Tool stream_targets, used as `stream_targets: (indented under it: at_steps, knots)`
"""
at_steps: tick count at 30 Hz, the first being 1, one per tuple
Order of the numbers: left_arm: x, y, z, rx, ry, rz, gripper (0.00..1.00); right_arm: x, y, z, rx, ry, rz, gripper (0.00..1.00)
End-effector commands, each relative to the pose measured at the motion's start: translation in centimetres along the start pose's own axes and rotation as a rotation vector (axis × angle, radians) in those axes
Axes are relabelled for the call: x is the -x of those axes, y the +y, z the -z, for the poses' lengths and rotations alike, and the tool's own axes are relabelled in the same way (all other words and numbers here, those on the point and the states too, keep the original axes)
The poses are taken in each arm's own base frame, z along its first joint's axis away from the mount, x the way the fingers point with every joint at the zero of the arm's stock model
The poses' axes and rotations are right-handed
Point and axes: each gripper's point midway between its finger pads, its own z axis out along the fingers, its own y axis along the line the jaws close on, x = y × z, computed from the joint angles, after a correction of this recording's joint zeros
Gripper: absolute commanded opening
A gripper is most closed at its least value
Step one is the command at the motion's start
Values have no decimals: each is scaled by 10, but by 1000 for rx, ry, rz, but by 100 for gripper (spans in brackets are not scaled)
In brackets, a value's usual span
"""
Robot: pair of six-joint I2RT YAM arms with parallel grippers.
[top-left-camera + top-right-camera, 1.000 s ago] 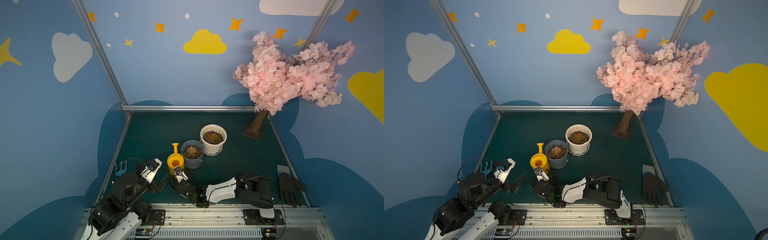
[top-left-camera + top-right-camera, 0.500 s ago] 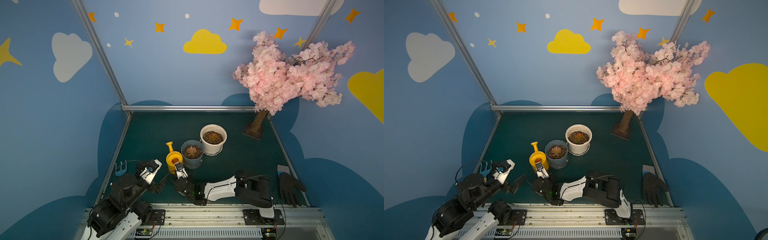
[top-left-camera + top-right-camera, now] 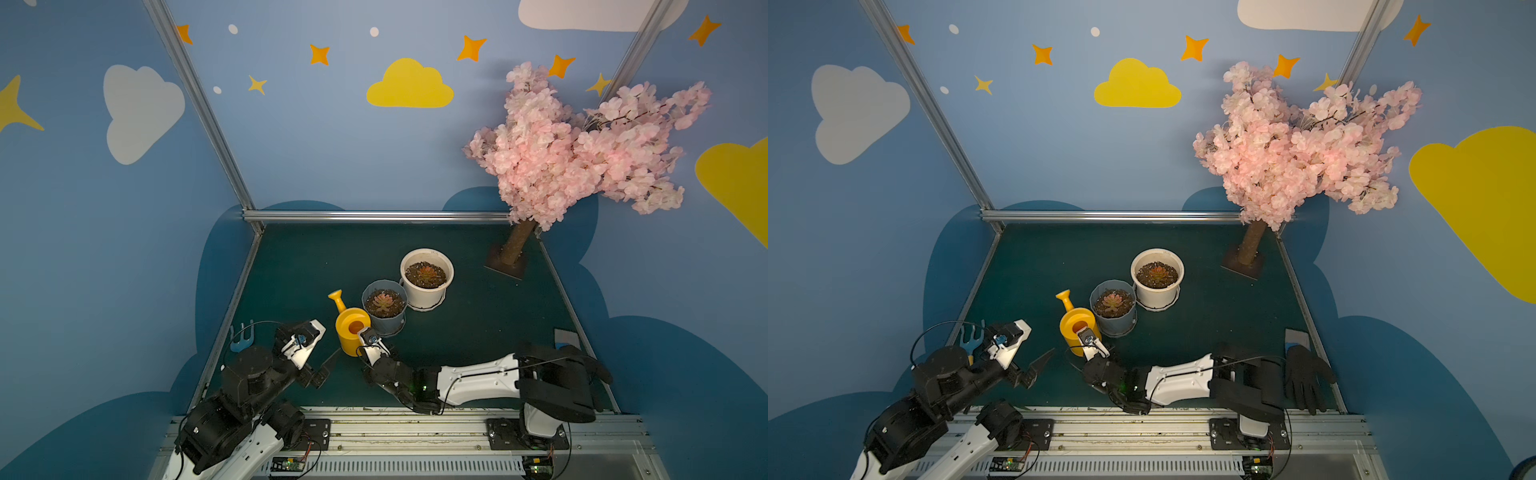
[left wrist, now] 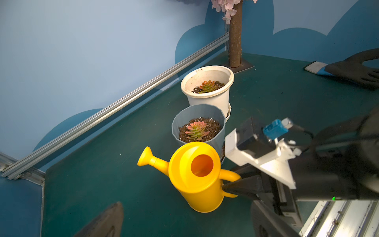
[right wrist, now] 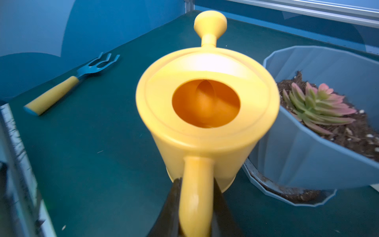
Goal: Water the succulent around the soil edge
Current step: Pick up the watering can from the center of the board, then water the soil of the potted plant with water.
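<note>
Clamping one watering can (image 3: 348,337), right gripper (image 5: 196,195); left gripper (image 3: 327,368) apart; two succulent pots (image 3: 384,326)

The watering can (image 3: 347,343) stands beside, perhaps touching, the nearer pot (image 3: 386,325).

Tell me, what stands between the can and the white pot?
The blue pot, holding a succulent, stands between them; both top views show it.

You have two pots on the surface (image 3: 457,332): one grey-blue pot (image 3: 386,326) and one white pot (image 3: 424,296). Each holds one plant, so two succulents: a pink-green succulent (image 3: 382,302) and a reddish succulent (image 3: 427,273). Count also one watering can (image 3: 348,343), one hand fork (image 5: 55,94), one glove (image 3: 1306,380), one blossom tree (image 3: 582,153), plus two grippers: left gripper (image 3: 1037,370), right gripper (image 5: 195,184).
</note>
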Motion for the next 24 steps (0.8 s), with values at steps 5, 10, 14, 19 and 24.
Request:
stream_targets:
  at_steps: [5, 10, 14, 19, 24]
  knots:
    - [23, -11, 1, -82, -56, 16, 100, 22, -26, 85, 107, 104, 115, 0]
    - [48, -18, 6, -151, -107, 55, 100, 41, -66, 136, 75, 115, 95, 0]
    - [57, -24, -6, -208, -90, 68, 100, 52, -98, 165, 36, 120, 72, 0]
    - [53, -24, -36, -222, -7, 96, 100, 59, -123, 178, 13, 205, 56, 0]
    - [40, -21, -61, -198, 57, 109, 100, 61, -138, 185, 5, 335, 66, 0]
